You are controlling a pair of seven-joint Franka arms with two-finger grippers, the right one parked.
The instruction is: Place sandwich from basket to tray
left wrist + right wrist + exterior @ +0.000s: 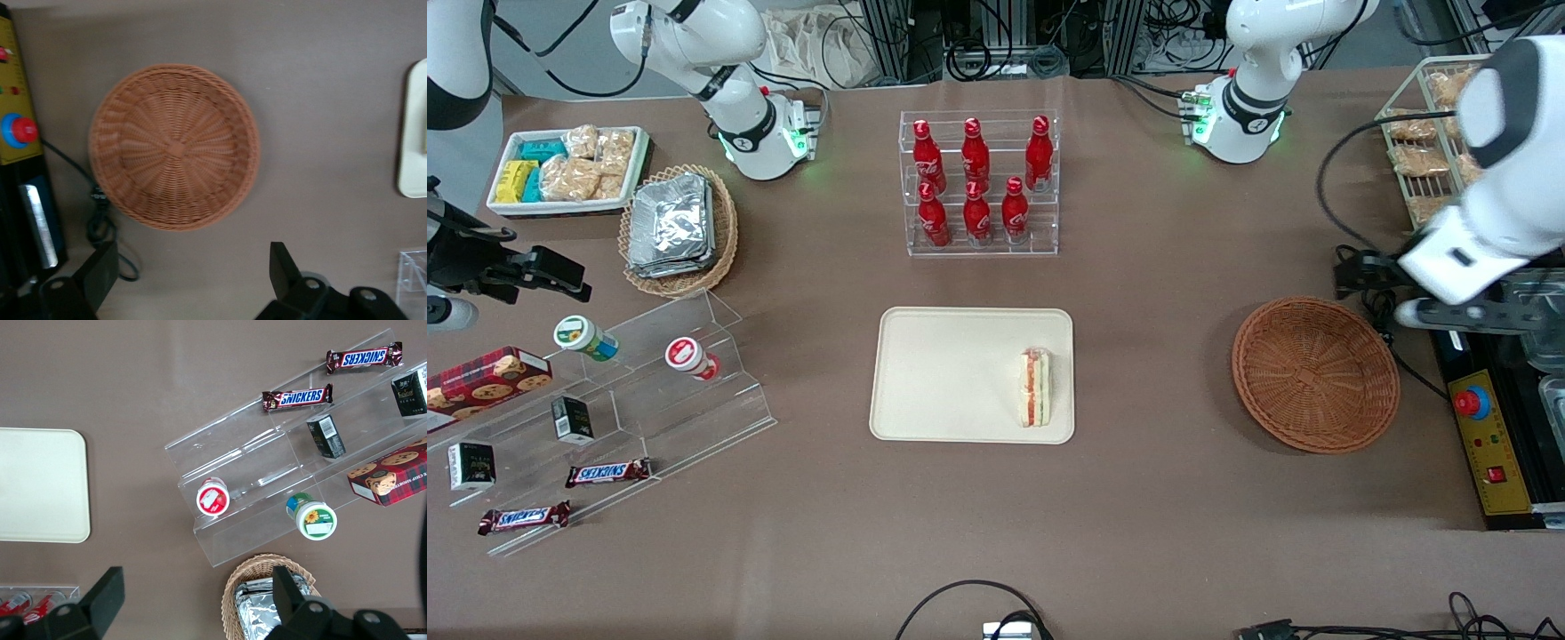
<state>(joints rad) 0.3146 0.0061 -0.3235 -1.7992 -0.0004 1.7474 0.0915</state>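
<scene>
Black cables (969,604) loop onto the brown surface (1138,498) at the edge nearest the front camera. That surface carries everything else.

Largest on it is the clear stepped shelf (631,418) toward the parked arm's end, holding two small tubs (587,338), two dark little boxes (571,420), a cookie box (485,378) and two Snickers bars (607,473).

Next is the tray (951,373), cream and rectangular, lying flat in the middle of the surface. The sandwich (1035,387) lies on it, close to the rim at the working arm's end, with its red and green filling stripes facing up.

Well apart from the tray, toward the working arm's end, sits the round woven basket (1316,373), with nothing in it; the left wrist view looks straight down into its bare weave (175,147).

Farther from the front camera than the tray stands a clear rack with six red bottles (978,182). A lighter wicker basket of foil packets (676,227) and a white tray of snack packets (565,169) lie toward the parked arm's end.

A wire rack of bagged snacks (1427,142) and a yellow control box with a red button (1480,436) sit at the working arm's end.

Smallest, the gripper (190,273) hangs high above the surface just beside the basket, its fingers (100,270) spread wide and holding nothing.
</scene>
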